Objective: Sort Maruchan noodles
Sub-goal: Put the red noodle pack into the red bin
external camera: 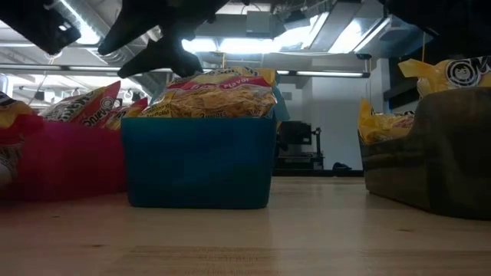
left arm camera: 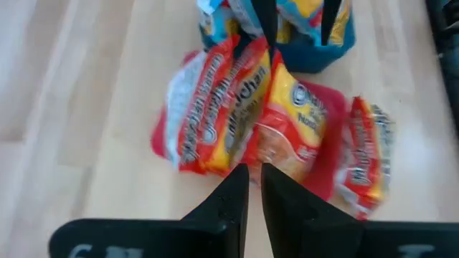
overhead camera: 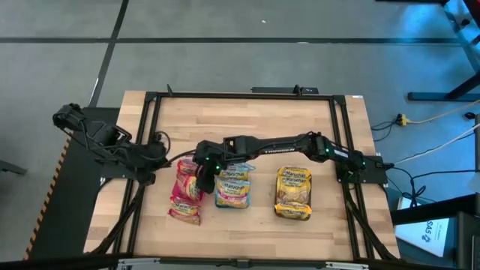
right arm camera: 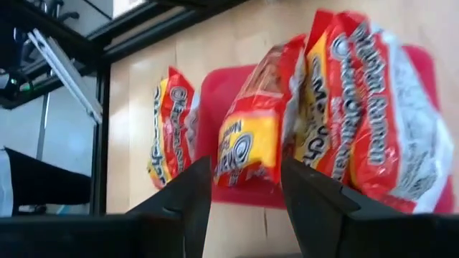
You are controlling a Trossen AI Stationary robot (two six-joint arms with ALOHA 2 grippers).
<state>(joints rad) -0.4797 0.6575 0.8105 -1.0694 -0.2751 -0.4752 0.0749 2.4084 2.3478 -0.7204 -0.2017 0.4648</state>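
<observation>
High view: the right gripper [overhead camera: 204,174] hangs over the flat red plastic tray [overhead camera: 182,196] at the table's left, its arm stretched flat across the wooden table [overhead camera: 255,225] from the right edge. In the right wrist view its two dark fingers [right arm camera: 188,193] stand apart with nothing between them, just above a red-and-yellow crinkly Maruchan noodle packet [right arm camera: 252,140] standing on edge in the tray. The left gripper [left arm camera: 254,188] moves at the table's left side, arm folded back; its fingers stand nearly together with only a thin slit, holding nothing and touching nothing.

Three trays sit in a row: the red one, a teal tray [overhead camera: 232,201] just beside it in the middle, and a dark grey tray [overhead camera: 293,214] apart to the right. On the red tray the wrist views show three red packets, with a fourth red packet [right arm camera: 170,132] lying off its end on the wood. The teal tray carries blue-edged packets [overhead camera: 233,184] and the grey tray yellow packets [overhead camera: 293,191]; how many lie in each stack cannot be told.
</observation>
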